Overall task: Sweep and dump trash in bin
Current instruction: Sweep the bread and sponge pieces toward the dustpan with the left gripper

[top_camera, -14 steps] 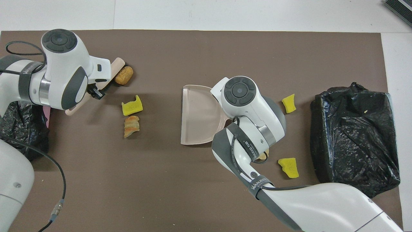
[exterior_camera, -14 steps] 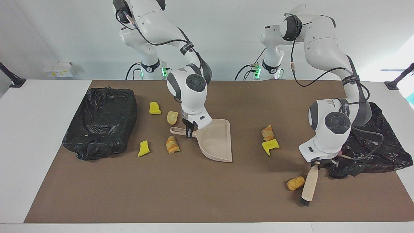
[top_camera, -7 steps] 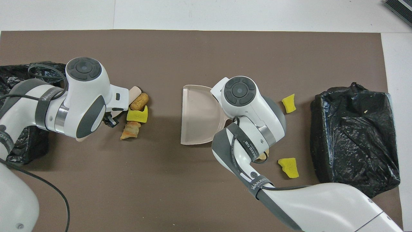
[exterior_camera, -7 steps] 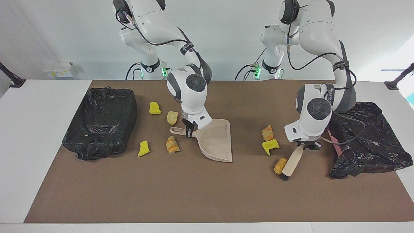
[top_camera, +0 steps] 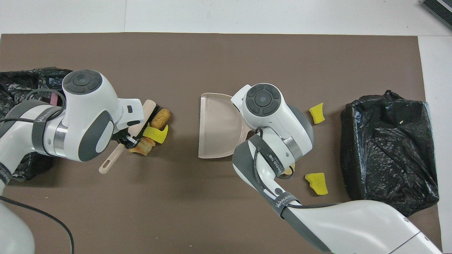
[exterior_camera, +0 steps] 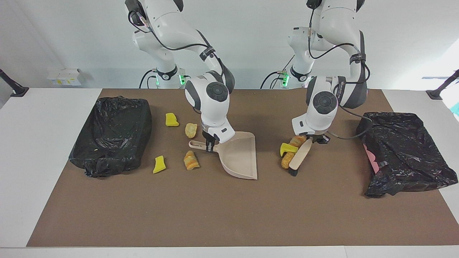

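Observation:
My left gripper point(exterior_camera: 316, 138) is shut on the handle of the beige brush point(exterior_camera: 299, 157), whose black bristles rest on the mat. Pressed against the brush, on the side toward the dustpan, lie three scraps of trash: a tan lump point(top_camera: 160, 118), a yellow chunk point(top_camera: 155, 134) and an orange crust point(top_camera: 142, 146). The beige dustpan point(exterior_camera: 239, 154) lies flat at mid-table with its mouth toward them, and my right gripper point(exterior_camera: 210, 144) is shut on its handle. Several more scraps, such as a yellow one point(exterior_camera: 171, 119) and an orange one point(exterior_camera: 190, 160), lie between the dustpan and the black-lined bin point(exterior_camera: 114, 134).
A second crumpled black bag point(exterior_camera: 401, 150) with something pink in it lies at the left arm's end of the table. The brown mat point(exterior_camera: 215, 215) covers the table; white margins run around it.
My left gripper has swept the brush toward the dustpan, pushing the tan lump into the yellow and orange scraps and bunching them. The right arm and dustpan have not moved.

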You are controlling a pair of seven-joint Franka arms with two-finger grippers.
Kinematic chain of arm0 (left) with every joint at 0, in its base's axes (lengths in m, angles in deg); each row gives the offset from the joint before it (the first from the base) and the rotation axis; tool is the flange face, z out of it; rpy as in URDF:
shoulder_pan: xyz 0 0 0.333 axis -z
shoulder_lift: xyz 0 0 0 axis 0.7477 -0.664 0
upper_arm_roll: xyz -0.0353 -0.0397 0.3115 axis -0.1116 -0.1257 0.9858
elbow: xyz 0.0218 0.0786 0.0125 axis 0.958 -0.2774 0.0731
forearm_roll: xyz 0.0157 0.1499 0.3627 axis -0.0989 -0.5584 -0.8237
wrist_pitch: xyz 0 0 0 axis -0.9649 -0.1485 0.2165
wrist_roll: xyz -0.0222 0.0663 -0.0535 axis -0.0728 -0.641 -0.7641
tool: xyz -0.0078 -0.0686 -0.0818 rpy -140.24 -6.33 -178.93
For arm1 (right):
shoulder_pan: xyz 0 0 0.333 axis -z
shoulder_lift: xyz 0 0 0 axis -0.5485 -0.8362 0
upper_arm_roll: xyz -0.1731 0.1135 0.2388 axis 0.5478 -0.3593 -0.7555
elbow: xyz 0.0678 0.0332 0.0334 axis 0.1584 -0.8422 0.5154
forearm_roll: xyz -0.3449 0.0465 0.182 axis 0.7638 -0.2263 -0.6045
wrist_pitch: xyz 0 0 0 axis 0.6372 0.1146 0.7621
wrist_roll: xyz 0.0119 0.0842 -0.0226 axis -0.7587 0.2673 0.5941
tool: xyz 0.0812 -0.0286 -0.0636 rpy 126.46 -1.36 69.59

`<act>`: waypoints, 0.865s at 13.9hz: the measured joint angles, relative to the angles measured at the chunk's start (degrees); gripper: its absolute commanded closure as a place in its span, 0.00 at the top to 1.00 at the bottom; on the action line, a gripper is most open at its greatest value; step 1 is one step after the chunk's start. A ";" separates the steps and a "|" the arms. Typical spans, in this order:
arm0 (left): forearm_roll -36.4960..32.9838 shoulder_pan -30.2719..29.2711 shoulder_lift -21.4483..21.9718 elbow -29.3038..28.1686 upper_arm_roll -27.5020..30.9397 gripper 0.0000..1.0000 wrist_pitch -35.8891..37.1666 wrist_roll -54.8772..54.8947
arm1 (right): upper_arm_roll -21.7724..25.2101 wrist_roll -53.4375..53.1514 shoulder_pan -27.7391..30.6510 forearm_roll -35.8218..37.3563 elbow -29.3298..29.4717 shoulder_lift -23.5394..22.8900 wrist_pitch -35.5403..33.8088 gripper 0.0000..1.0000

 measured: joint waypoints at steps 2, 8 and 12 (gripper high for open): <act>0.39 0.09 1.28 -0.10 -0.10 0.00 2.20 -8.04 | 0.00 0.00 0.00 0.00 0.00 0.00 0.00 0.00; 2.78 -2.23 4.03 -5.26 0.07 0.00 4.42 -22.63 | 0.00 0.00 0.00 0.00 0.00 0.00 0.00 0.00; 3.74 -4.77 9.74 -15.42 0.26 0.00 -2.38 -23.05 | 0.00 0.00 0.01 0.00 -0.01 0.00 0.07 0.00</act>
